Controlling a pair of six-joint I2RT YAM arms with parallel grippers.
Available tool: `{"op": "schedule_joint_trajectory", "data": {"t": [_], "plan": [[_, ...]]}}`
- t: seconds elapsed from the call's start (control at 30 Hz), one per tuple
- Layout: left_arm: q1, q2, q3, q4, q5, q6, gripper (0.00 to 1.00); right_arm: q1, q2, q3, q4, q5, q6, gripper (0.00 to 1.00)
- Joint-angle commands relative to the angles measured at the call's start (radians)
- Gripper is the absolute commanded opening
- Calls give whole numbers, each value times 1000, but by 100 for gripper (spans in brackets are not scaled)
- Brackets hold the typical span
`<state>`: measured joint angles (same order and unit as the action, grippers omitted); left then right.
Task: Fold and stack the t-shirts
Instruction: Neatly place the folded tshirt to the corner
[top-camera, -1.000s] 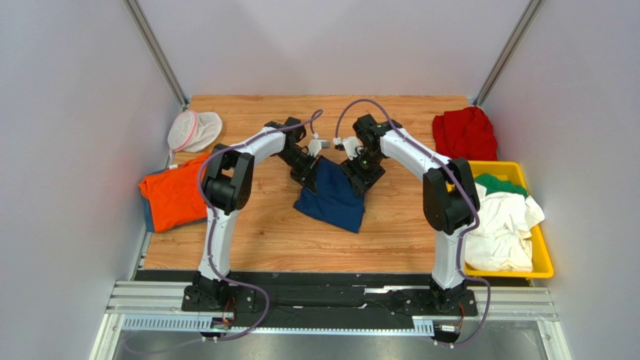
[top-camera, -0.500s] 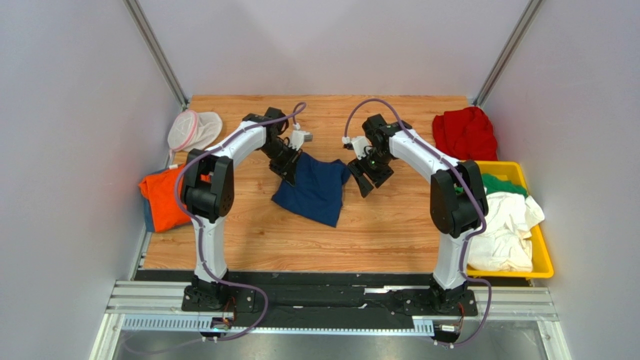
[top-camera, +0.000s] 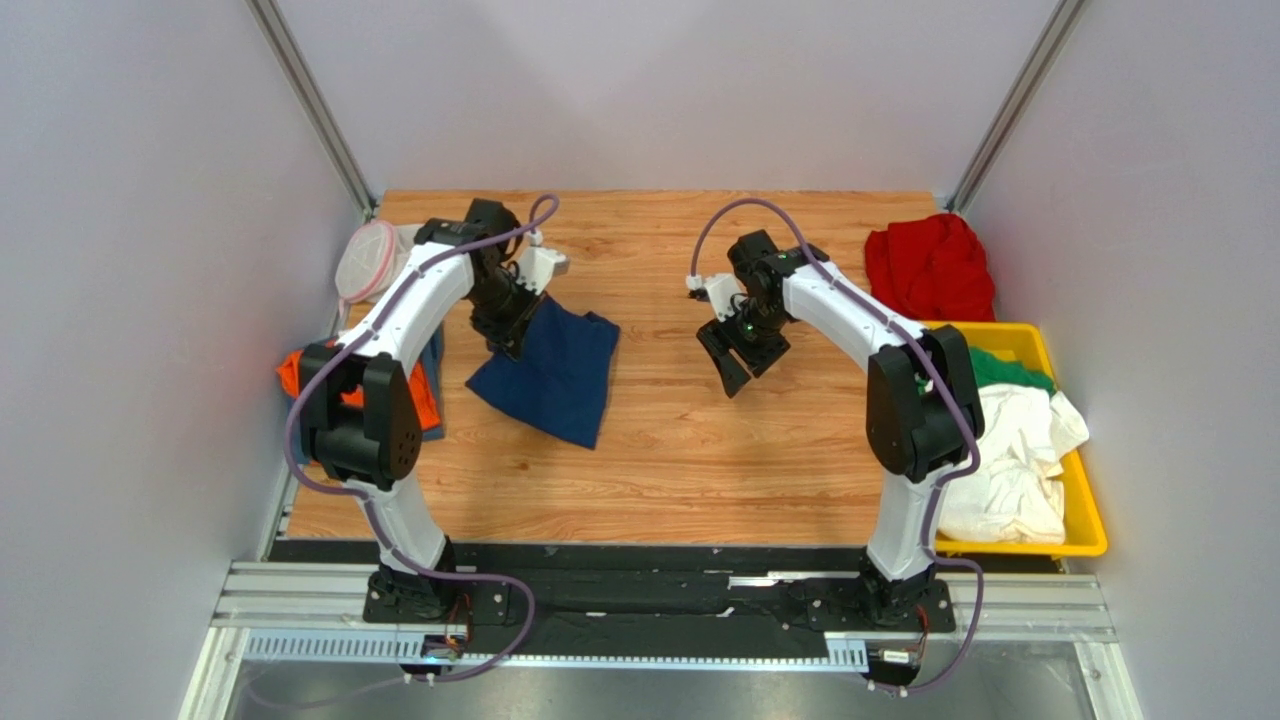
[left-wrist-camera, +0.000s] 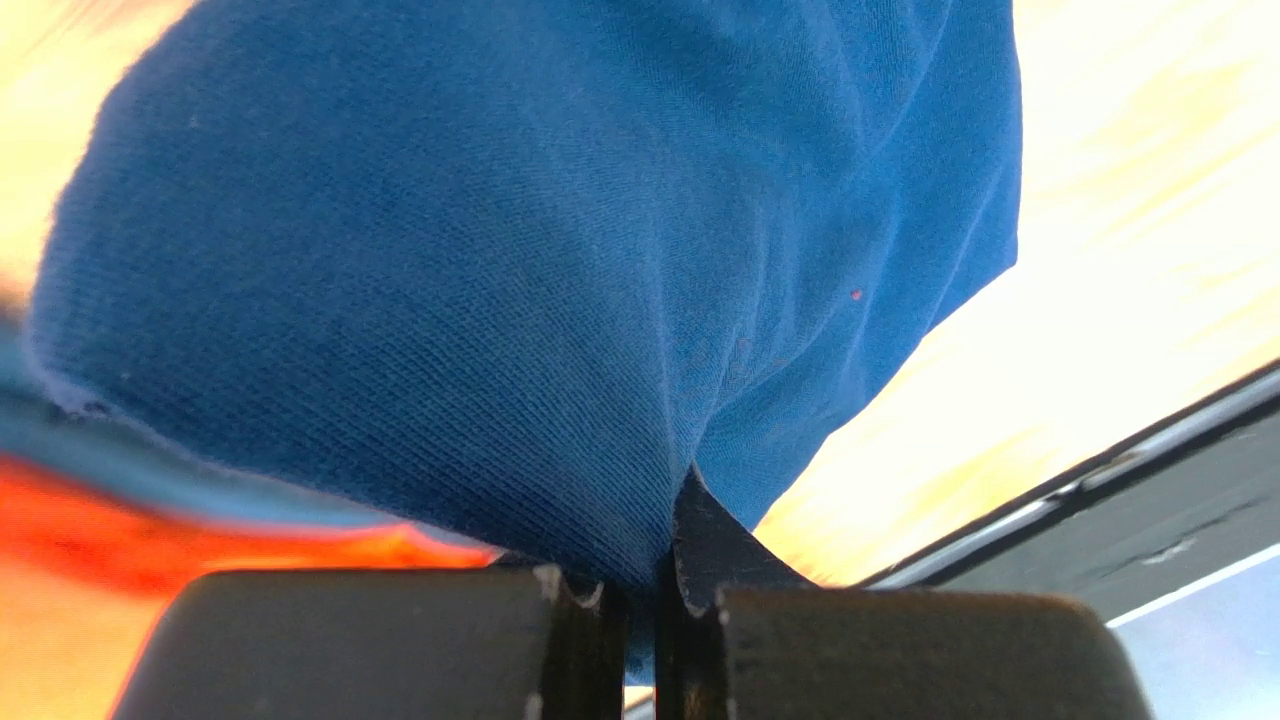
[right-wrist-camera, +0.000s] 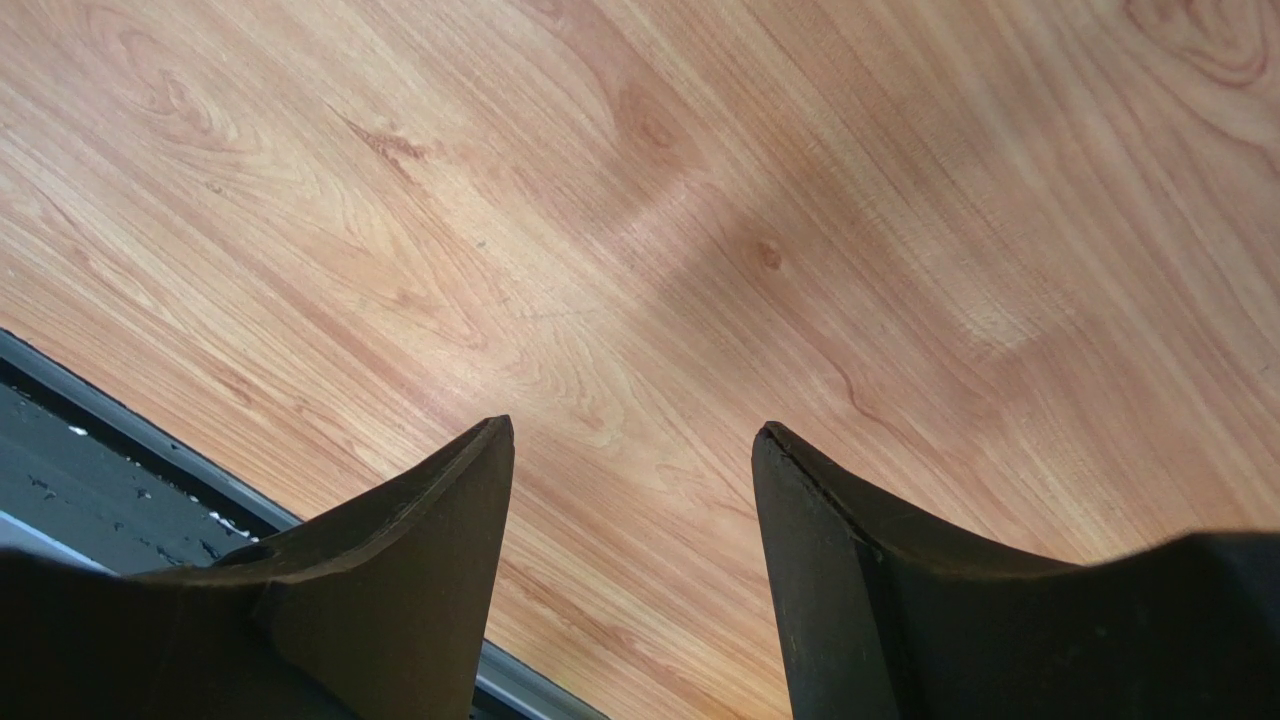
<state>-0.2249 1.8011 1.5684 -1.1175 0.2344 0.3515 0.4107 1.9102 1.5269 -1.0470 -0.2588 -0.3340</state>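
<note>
Top external view: the left hand is clamped on the far edge of the navy t-shirt. The shirt lies left of the desk centre, near the orange t-shirt at the left edge. Left wrist view: both fingers pinch a fold of navy cloth. The right hand is spread wide and holds nothing, above bare wood near the desk centre. The red t-shirt lies at the far right corner. The white t-shirts and the green t-shirt fill the yellow bin at the right edge.
</note>
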Motion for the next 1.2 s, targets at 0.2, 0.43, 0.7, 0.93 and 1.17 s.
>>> {"op": "schedule_joint_trajectory", "data": {"t": [0.2, 0.43, 0.7, 0.93, 1.17], "plan": [[162, -172, -74, -90, -219, 150, 0, -4, -82, -48, 38, -5, -22, 64], [363, -207, -62, -88, -273, 248, 0, -4, -89, -66, 44, -16, -23, 63], [556, -264, -117, -41, -296, 323, 0, -4, -97, -86, 47, -17, -27, 63], [700, -267, -168, 45, -305, 380, 0, -6, -94, -88, 42, -28, -16, 63], [794, -209, -176, 129, -300, 406, 0, -4, -94, -94, 36, -26, -16, 63]]}}
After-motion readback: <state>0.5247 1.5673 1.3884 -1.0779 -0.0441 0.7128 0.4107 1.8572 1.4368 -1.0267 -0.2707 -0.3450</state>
